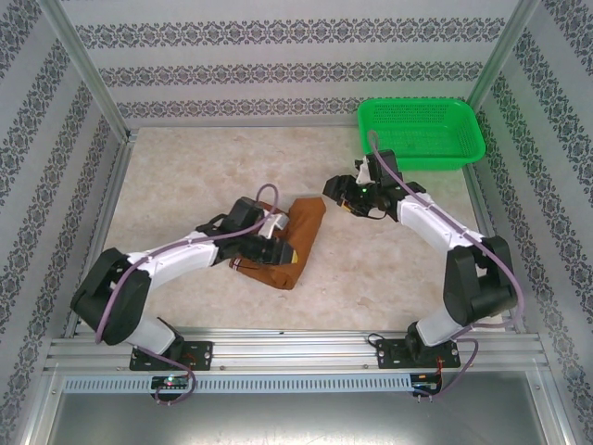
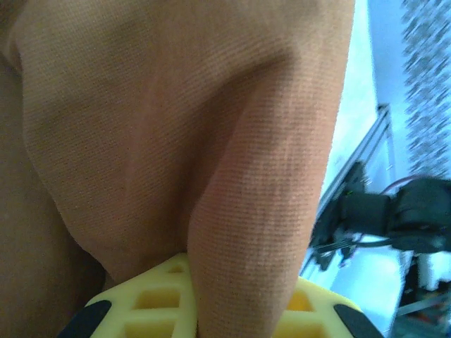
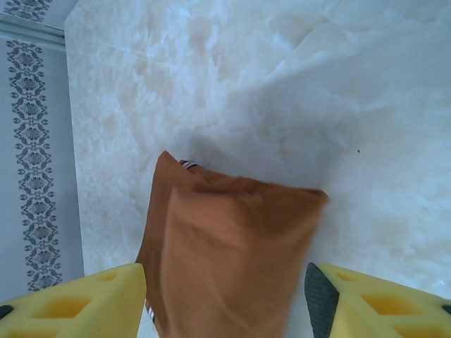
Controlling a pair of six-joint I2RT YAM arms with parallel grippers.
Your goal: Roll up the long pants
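Open marble-patterned table [image 1: 371, 269] spreads in front of and beside the right gripper [image 1: 345, 202], whose yellow fingers [image 3: 77, 299] stand wide apart, gripping nothing. Beyond it, against the table's far right edge, sits a green basket [image 1: 412, 165]. The long pants [image 1: 301, 236], folded into a thick bundle, lie just to its left, with a fold pinched in the left gripper [image 1: 281, 248].

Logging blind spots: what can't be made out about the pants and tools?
Top view: left tool fingers mostly hidden under its own wrist.
Left wrist view: long pants drape over the fingers, hiding the pinch.
Right wrist view: pants' near end cut off at the bottom edge.
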